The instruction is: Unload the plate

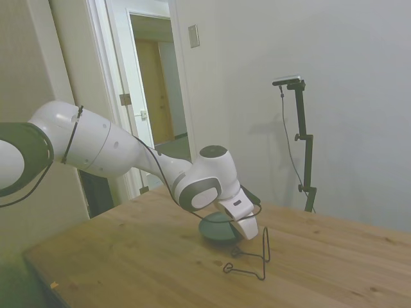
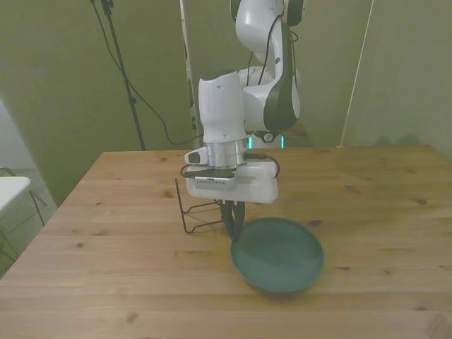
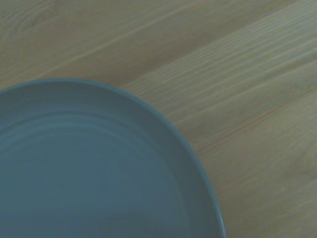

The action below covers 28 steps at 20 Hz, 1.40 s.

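Light: dim, greenish, even.
Shadows: soft, faint under the plate (image 2: 277, 256).
Focus: wrist view soft; others slightly hazy.

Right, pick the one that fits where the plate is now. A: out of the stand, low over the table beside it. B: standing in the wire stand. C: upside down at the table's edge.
A: the plate is tilted, low over the table, outside the empty wire stand.

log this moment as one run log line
stage: unloading | gripper: at rim of plate, grip unclear | plate: out of wire stand, tilted, low over table | contact with table: cannot tell
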{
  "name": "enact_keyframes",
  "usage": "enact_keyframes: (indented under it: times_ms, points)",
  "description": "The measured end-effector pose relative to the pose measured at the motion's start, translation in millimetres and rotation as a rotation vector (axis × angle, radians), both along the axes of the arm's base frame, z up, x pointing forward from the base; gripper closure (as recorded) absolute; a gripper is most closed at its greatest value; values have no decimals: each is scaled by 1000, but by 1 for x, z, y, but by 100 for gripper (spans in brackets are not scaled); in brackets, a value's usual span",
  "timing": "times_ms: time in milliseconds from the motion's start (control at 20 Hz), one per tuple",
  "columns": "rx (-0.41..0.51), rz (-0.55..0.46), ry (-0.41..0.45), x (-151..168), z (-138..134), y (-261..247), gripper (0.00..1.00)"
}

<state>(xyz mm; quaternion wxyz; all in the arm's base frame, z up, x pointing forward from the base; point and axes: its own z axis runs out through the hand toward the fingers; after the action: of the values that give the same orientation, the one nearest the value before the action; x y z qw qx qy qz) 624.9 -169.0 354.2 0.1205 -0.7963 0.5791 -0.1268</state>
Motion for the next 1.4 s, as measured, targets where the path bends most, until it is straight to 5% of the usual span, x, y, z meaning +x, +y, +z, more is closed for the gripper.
enact_keyframes:
  times_ms: [200,250,1000,1400]
  points:
    - [0,0,-2,0,1,1,100]
    - [0,0,-3,0,2,1,0]
    - [1,0,-19,-4,17,1,0]
    - [34,34,-45,-29,109,7,0]
